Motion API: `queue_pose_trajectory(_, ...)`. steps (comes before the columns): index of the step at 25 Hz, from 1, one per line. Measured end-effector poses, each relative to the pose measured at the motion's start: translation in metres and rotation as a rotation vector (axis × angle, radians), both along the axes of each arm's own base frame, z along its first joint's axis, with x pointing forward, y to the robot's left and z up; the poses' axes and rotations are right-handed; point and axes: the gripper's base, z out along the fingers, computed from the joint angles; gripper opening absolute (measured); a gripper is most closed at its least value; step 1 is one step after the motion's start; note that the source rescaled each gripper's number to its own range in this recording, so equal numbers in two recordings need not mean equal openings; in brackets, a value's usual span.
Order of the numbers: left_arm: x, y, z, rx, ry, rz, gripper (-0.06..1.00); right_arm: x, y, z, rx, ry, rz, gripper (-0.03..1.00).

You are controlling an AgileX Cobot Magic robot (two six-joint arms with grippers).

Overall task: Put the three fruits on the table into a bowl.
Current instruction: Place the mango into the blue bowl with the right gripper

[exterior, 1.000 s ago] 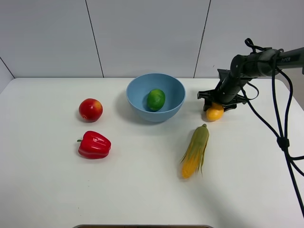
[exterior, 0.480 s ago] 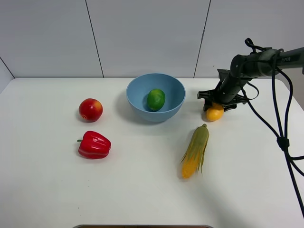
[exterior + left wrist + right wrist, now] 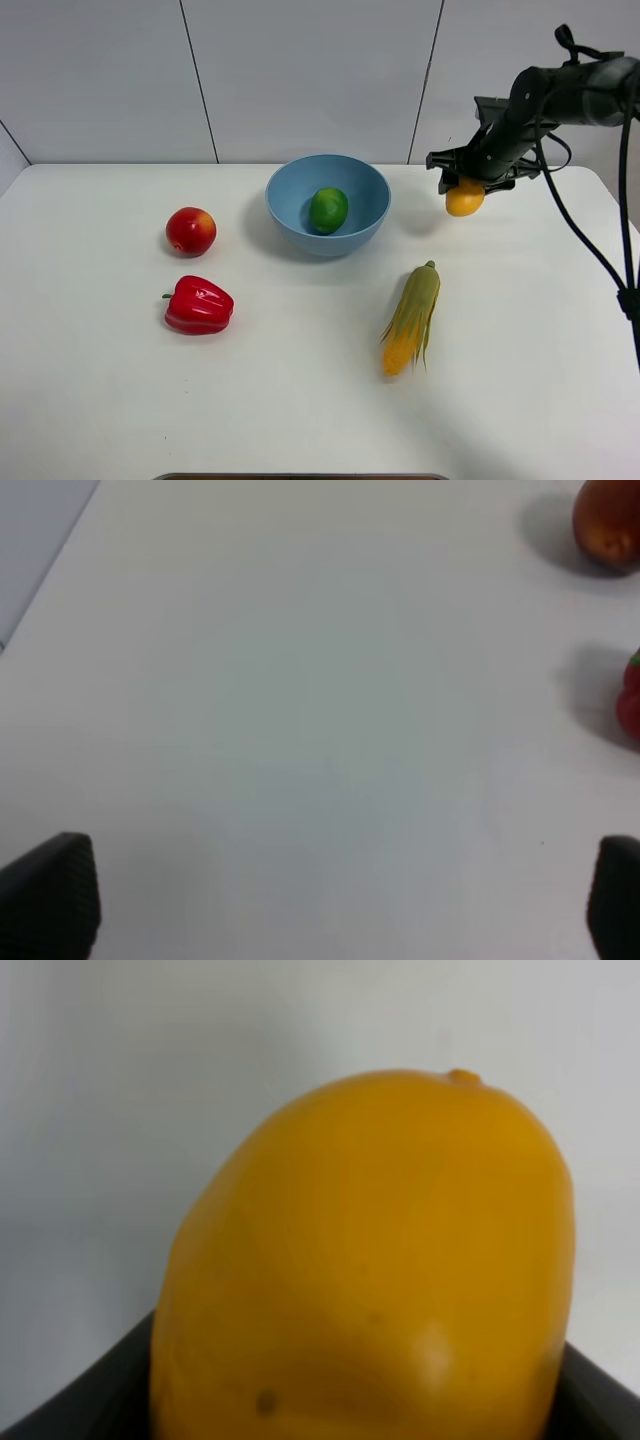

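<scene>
Starting closest: corn (image 3: 410, 318) and pepper (image 3: 198, 305) lie on the bench (image 3: 300, 400), with the apple (image 3: 190, 231) just behind the pepper. Lime (image 3: 328, 209) sits inside the bowl (image 3: 285, 200). Furthest back, the right hand (image 3: 467, 182) grips the mango (image 3: 465, 200) in the air, right of the bowl. Left hand (image 3: 320, 900) hangs wide open over the bench.

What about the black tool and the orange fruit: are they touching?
Touching. Right wrist view shows the mango pressed against the right tool's dark fingers on both sides.
</scene>
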Motion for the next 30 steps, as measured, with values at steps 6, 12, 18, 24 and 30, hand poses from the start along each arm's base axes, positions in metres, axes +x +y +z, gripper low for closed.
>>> queue_pose_trajectory(6,0.0,0.0,0.0,0.0,0.0,0.0,1.0,-0.013,0.011,0.058,-0.002,-0.135,0.056,0.0)
queue_pose_trajectory(12,0.0,0.0,0.0,0.0,0.0,0.0,1.0,-0.031,0.056,0.09,-0.018,-0.22,0.229,0.0)
queue_pose_trajectory(18,0.0,0.0,0.0,0.0,0.0,0.0,1.0,-0.049,0.117,0.094,-0.035,-0.288,0.443,0.0)
queue_pose_trajectory(24,0.0,0.0,0.0,0.0,0.0,0.0,1.0,-0.055,0.161,0.086,-0.018,-0.384,0.545,0.0)
queue_pose_trajectory(30,0.0,0.0,0.0,0.0,0.0,0.0,1.0,-0.046,0.178,0.037,-0.032,-0.312,0.573,0.0)
